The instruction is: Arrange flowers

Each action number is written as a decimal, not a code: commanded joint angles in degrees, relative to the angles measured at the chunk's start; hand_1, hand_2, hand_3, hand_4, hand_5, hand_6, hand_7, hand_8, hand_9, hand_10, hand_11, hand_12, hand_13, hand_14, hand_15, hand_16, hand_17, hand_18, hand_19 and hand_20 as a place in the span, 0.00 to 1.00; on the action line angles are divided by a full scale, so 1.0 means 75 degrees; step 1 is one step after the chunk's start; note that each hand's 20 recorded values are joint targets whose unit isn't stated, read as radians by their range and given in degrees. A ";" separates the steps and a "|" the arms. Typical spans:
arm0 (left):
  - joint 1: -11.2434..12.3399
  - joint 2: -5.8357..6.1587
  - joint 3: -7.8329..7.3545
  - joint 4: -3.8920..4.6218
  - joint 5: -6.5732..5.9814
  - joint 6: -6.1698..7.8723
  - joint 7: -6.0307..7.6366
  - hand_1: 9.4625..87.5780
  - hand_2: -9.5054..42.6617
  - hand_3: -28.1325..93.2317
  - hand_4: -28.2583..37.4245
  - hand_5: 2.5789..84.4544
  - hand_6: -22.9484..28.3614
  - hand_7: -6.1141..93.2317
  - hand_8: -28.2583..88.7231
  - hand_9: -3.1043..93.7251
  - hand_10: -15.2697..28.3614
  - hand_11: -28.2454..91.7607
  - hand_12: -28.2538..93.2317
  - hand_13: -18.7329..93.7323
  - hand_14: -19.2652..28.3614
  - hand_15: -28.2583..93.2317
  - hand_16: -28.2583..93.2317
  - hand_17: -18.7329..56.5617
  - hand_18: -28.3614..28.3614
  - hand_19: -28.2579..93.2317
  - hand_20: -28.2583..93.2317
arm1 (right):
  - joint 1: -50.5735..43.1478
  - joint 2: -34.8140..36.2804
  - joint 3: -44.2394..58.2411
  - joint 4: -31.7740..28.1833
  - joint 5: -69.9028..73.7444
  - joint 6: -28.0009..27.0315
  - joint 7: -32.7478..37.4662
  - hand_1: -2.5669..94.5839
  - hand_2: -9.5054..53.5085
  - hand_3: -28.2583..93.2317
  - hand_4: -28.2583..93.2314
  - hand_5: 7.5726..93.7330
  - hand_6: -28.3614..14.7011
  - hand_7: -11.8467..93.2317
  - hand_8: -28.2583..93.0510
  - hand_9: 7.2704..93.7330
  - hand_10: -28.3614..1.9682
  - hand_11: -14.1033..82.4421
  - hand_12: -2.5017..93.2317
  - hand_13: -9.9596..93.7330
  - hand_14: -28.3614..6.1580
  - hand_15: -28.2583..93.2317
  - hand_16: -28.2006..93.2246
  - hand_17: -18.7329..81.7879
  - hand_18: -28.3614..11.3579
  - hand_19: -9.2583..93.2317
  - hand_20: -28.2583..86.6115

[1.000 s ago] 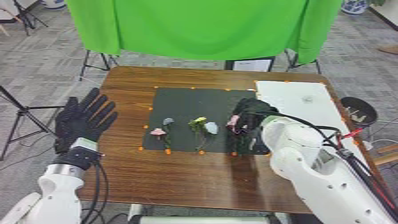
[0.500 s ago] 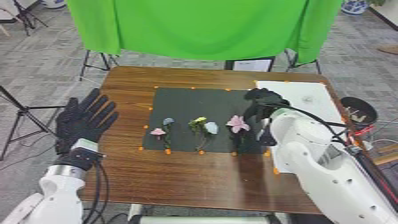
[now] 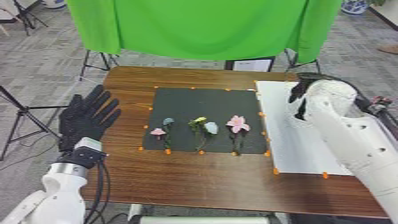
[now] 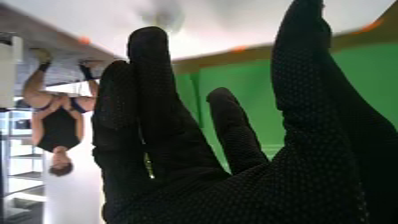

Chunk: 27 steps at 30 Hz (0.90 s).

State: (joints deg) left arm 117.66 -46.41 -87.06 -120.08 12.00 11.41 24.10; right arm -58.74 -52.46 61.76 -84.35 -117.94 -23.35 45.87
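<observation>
Pink, yellow and pale-blue flowers (image 3: pixel 237 124) in a row on dark mat (image 3: pixel 209 100), mid brown wooden desk (image 3: pixel 178 180). Black-gloved right hand (image 3: pixel 306 77) near far right corner, fingers straight, mostly apart; black-gloved left hand (image 3: pixel 82 127) at left edge, fingers spread.

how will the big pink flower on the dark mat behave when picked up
The big pink flower is probably light, given its thin stem. The wide bloom at one end may tip it that way if gripped low. Its spread petals could bend easily.
</observation>
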 commanded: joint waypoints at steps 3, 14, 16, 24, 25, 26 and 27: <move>-0.0081 0.0009 0.0049 -0.0012 0.0014 -0.0089 -0.0040 0.18 0.45 0.82 0.00 0.45 0.60 0.15 0.18 0.35 0.66 0.35 0.33 0.35 0.73 0.45 0.20 0.17 0.75 0.46 0.30 | 0.1384 -0.0048 -0.0619 0.1518 0.0428 -0.0821 0.0453 0.41 0.00 0.87 0.02 0.29 0.45 0.19 0.16 0.24 0.21 0.23 0.11 0.61 0.34 0.67 0.36 0.52 0.13 0.89 0.48; 0.0055 -0.0061 -0.0036 -0.0050 0.0009 -0.0098 -0.0017 0.18 0.45 0.82 0.00 0.45 0.61 0.14 0.18 0.35 0.67 0.35 0.33 0.35 0.74 0.45 0.20 0.17 0.75 0.46 0.30 | 0.1319 -0.0095 -0.0602 0.1814 0.1171 -0.2160 0.0610 0.44 0.03 0.87 0.01 0.37 0.50 0.21 0.14 0.37 0.37 0.25 0.11 0.63 0.36 0.65 0.35 0.51 0.12 0.90 0.48; 0.0031 -0.0079 -0.0021 -0.0032 0.0002 -0.0131 -0.0038 0.18 0.45 0.82 0.00 0.45 0.61 0.14 0.18 0.35 0.67 0.35 0.33 0.35 0.74 0.45 0.20 0.17 0.75 0.46 0.30 | 0.1232 -0.0129 -0.0643 0.1817 0.1038 -0.2294 0.0391 0.45 0.07 0.87 0.01 0.41 0.52 0.22 0.14 0.40 0.40 0.25 0.11 0.64 0.37 0.63 0.35 0.51 0.12 0.89 0.49; 0.0003 -0.0122 -0.0033 -0.0022 0.0012 -0.0115 -0.0078 0.18 0.45 0.82 0.00 0.45 0.61 0.15 0.18 0.35 0.67 0.35 0.33 0.35 0.74 0.45 0.20 0.17 0.75 0.46 0.30 | 0.0818 -0.0084 -0.0717 0.1528 0.0421 -0.1797 -0.0219 0.52 0.11 0.86 0.00 0.50 0.59 0.25 0.13 0.51 0.59 0.28 0.12 0.70 0.46 0.59 0.37 0.52 0.14 0.89 0.50; 0.0007 -0.0134 -0.0034 -0.0023 0.0010 -0.0114 -0.0082 0.18 0.45 0.82 0.00 0.45 0.61 0.15 0.18 0.35 0.67 0.35 0.33 0.35 0.74 0.45 0.20 0.17 0.75 0.46 0.30 | 0.0754 -0.0063 -0.0733 0.1487 0.0340 -0.1641 -0.0289 0.53 0.11 0.86 0.00 0.52 0.60 0.26 0.13 0.54 0.60 0.28 0.12 0.71 0.47 0.59 0.38 0.52 0.14 0.89 0.50; -0.0004 -0.0155 -0.0026 -0.0018 0.0016 -0.0113 -0.0109 0.18 0.45 0.82 0.00 0.45 0.61 0.15 0.18 0.35 0.67 0.35 0.33 0.35 0.74 0.45 0.20 0.17 0.75 0.46 0.30 | 0.0663 -0.0060 -0.0701 0.1441 0.0220 -0.1516 -0.0333 0.53 0.10 0.86 0.00 0.53 0.61 0.26 0.12 0.56 0.60 0.28 0.13 0.71 0.48 0.58 0.40 0.53 0.15 0.89 0.50; -0.0004 -0.0163 -0.0016 -0.0011 0.0017 -0.0124 -0.0112 0.18 0.45 0.82 0.00 0.45 0.61 0.15 0.18 0.35 0.67 0.35 0.33 0.35 0.74 0.45 0.20 0.17 0.75 0.46 0.30 | 0.0600 -0.0041 -0.0714 0.1413 0.0189 -0.1360 -0.0372 0.54 0.10 0.85 0.00 0.56 0.62 0.26 0.12 0.59 0.60 0.28 0.14 0.72 0.49 0.58 0.42 0.53 0.15 0.89 0.51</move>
State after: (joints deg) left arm 117.47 -46.84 -87.02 -120.08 12.02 11.21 23.97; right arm -50.41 -53.00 57.09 -71.88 -113.41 -37.93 45.28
